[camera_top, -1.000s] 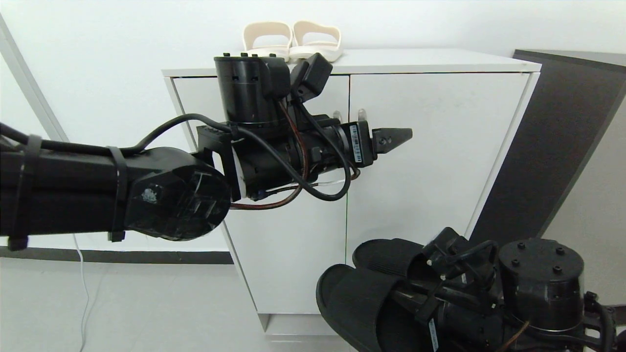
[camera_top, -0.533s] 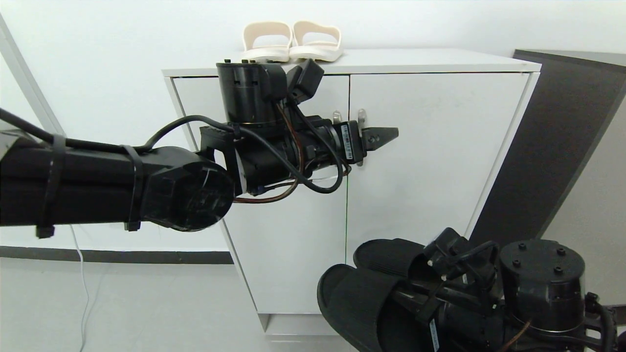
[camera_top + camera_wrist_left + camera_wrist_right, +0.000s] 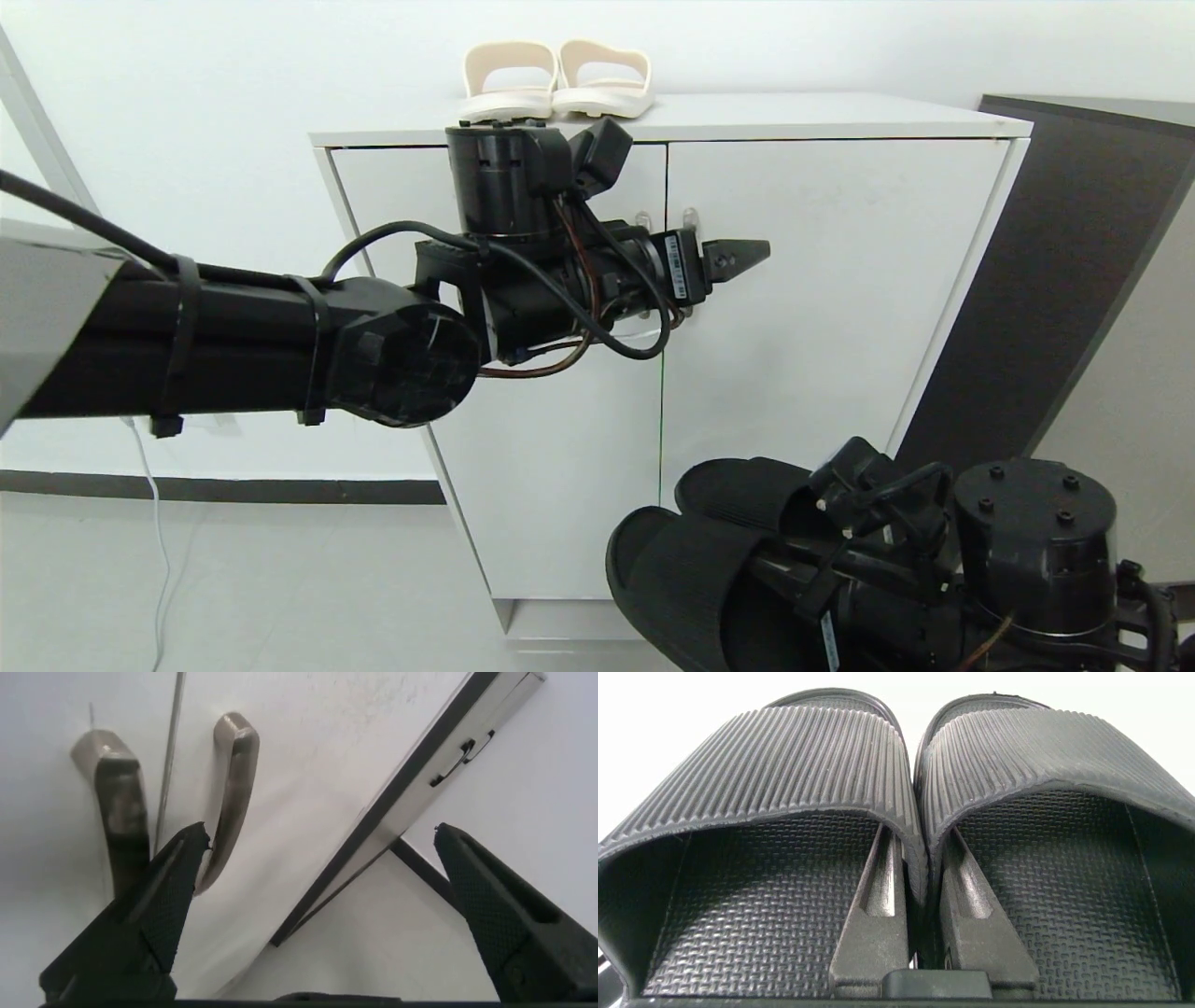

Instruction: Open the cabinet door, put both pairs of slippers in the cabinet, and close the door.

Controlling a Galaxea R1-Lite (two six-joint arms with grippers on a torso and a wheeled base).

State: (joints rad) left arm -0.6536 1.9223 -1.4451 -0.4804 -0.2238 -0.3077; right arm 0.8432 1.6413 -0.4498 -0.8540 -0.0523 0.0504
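Cabinet door (image 3: pixel 822 308) not yet opened: I've got the left gripper (image 3: pixel 322 840) spread wide at its handle (image 3: pixel 229 793), next I'd clamp and pull; right gripper (image 3: pixel 920 859) pinches the black slippers (image 3: pixel 813 775).

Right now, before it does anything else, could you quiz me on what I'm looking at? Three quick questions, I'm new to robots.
1. True or false: both doors of the cabinet are shut.
2. Where do the cream slippers sit?
A. on top of the cabinet
B. on the floor
C. inside the cabinet
3. Which one grips the black slippers: the left pincer or the right pincer?

Key: 1 true; 2 A; 3 the right pincer.
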